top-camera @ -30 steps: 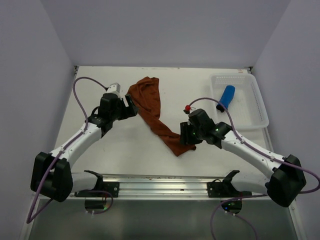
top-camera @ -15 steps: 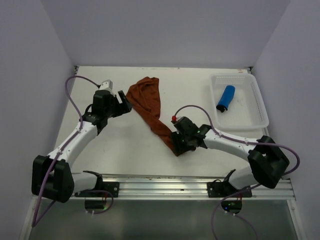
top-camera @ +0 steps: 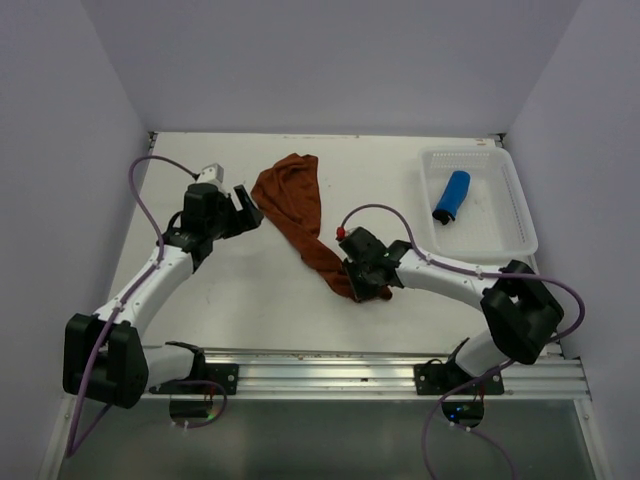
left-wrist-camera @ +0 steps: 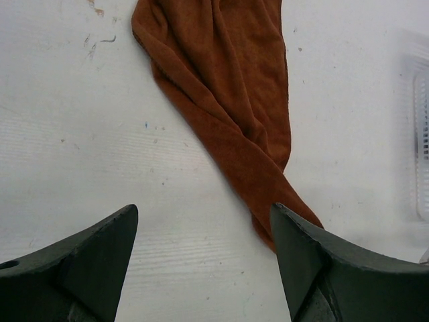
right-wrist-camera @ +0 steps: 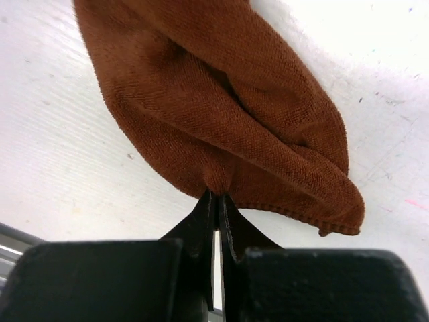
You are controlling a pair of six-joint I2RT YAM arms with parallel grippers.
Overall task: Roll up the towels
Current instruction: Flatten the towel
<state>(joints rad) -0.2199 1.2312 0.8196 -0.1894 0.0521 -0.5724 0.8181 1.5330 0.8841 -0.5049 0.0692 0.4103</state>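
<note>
The right tool [right-wrist-camera: 216, 208] is pinched tight on the near end of the rust-brown towel [top-camera: 300, 215], its two black fingers pressed together with a small gather of cloth caught between the tips, low against the white counter [top-camera: 250, 300]. Seen from its own wrist, the fabric bunches into thick folds just above the pinch, and a hemmed edge curls out to the right of it. The left tool [left-wrist-camera: 201, 255] is spread wide, its two dark fingers standing well apart with bare counter between them; it holds nothing and sits just beside the far, broader end of the towel without touching it, as far as I can tell from above.

The brown towel lies as one long crumpled strip running diagonally across the middle of the counter, wide and rumpled at the far end, narrowing and twisting toward the near end where the right tool has it. It is not rolled. The bright blue towel [top-camera: 453, 195] is a tight little cylinder lying inside the white mesh basket [top-camera: 520, 215] at the far right of the counter, well apart from both arms.

Counting up: two towels, one brown and one blue; one basket; two arms, each with one tool. A purple cable [top-camera: 150, 215] loops over the left arm and another arcs over the right arm
</note>
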